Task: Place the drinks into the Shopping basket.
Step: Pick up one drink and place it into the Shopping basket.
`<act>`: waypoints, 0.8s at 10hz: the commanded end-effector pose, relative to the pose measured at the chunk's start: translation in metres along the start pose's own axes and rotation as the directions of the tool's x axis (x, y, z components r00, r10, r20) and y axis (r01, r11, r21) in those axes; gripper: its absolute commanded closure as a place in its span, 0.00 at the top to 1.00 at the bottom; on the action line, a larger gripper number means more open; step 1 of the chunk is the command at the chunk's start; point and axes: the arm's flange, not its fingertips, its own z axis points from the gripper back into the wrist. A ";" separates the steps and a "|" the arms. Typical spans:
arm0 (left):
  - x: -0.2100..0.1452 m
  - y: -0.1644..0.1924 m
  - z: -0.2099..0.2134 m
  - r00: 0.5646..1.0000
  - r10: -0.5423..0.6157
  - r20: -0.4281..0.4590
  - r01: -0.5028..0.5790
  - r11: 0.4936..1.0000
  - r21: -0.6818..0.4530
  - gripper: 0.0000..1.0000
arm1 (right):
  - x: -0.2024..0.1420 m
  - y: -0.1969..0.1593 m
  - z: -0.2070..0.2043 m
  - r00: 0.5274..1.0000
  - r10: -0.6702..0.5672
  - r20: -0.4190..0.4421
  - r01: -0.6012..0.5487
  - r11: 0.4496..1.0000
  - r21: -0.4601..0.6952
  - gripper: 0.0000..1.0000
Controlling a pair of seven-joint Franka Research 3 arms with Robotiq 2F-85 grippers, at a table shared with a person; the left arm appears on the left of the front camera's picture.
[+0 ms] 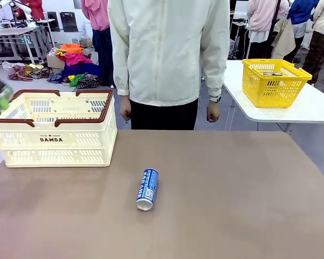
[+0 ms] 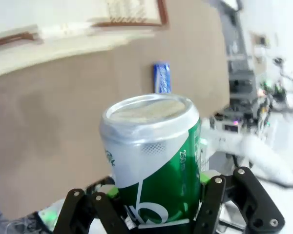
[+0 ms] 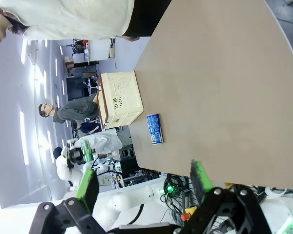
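Drink cans, two; baskets, two: the left claw (image 2: 156, 195) is pinching the green can (image 2: 154, 156), with the silver top facing the wrist camera.
The blue can (image 1: 147, 189) is lying on its side at lower centre of the front frame on the brown surface (image 1: 232, 189), apart from the cream basket (image 1: 56, 140), which is sitting at middle left. The right claw (image 3: 144, 181) is hanging spread, gripping nothing. A person (image 1: 167, 54) is standing at upper centre.
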 end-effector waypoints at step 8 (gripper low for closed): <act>0.197 0.054 -0.123 0.999 -0.023 0.035 0.006 0.904 0.427 0.00 | 0.000 0.002 0.003 1.000 0.016 -0.007 -0.016 1.000 0.001 1.00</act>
